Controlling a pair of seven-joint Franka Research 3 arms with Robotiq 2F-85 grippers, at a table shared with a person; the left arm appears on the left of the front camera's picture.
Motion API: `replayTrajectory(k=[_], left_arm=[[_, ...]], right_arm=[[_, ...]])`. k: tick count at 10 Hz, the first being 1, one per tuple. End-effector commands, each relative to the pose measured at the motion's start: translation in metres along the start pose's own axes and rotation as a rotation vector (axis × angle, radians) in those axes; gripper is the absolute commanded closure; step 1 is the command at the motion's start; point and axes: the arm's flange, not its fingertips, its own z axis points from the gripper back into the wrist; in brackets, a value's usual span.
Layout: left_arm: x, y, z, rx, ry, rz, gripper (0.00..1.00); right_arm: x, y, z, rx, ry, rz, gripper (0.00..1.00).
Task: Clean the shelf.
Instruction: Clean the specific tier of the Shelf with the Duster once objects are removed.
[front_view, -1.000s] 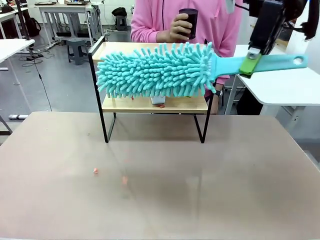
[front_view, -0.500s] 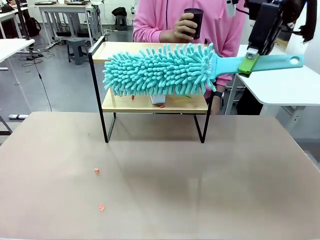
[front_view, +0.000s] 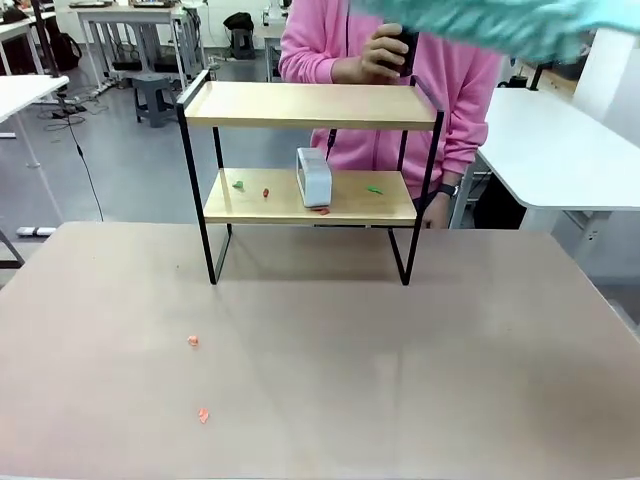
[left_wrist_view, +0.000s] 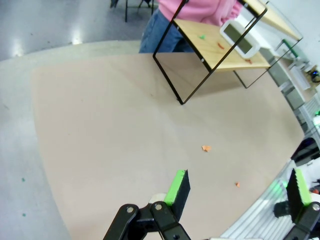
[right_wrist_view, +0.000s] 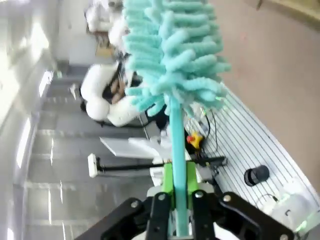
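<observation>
Well — shelf (front_view: 310, 105): pale wood, black-framed — scraps (front_view: 238, 184) on its lower tier.

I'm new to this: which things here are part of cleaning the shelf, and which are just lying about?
Part of the job: the shelf; the teal duster clamped in the robot's right hand; the scraps on its lower board.
Lying about: the white box on the lower board; the dark cup the person holds; the crumbs on the table.
</observation>
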Motion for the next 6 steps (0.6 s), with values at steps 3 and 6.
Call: replayTrajectory(k=[3, 6], left_arm=[[0.001, -0.001, -0.001, -0.015, -0.020, -0.021, 0.00], [0.001, -0.001, -0.001, -0.015, -0.020, -0.021, 0.00]], right_arm=[[-0.084, -0.071, 0.021, 0.060, -0.322, -0.190, 0.88], [-0.122, -0.172, 0.032, 0.148, -0.360, -0.416, 0.88]])
